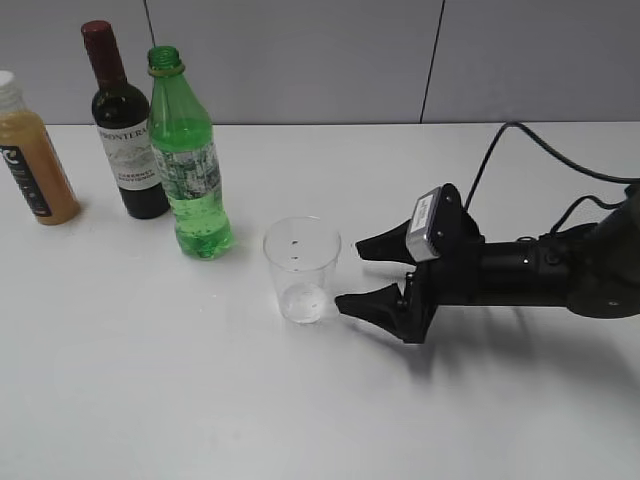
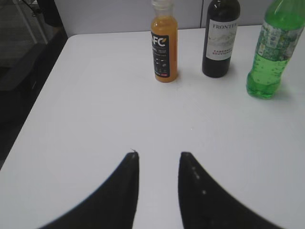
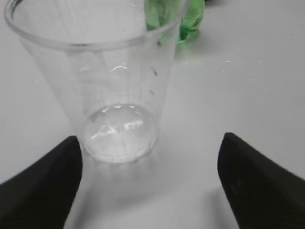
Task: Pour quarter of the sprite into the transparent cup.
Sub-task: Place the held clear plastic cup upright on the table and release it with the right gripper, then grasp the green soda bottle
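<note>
Right pincer (image 1: 362,272), spread wide and empty just short of the transparent cup (image 1: 301,268), should straddle its lower wall squarely before closing gently, sprite (image 1: 190,160) beyond.

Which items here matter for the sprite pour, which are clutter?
Job:
- sprite, cap off
- transparent cup, upright
- right pincer, open beside cup
- left pincer, open, empty

Clutter:
- wine bottle
- orange juice bottle
</note>
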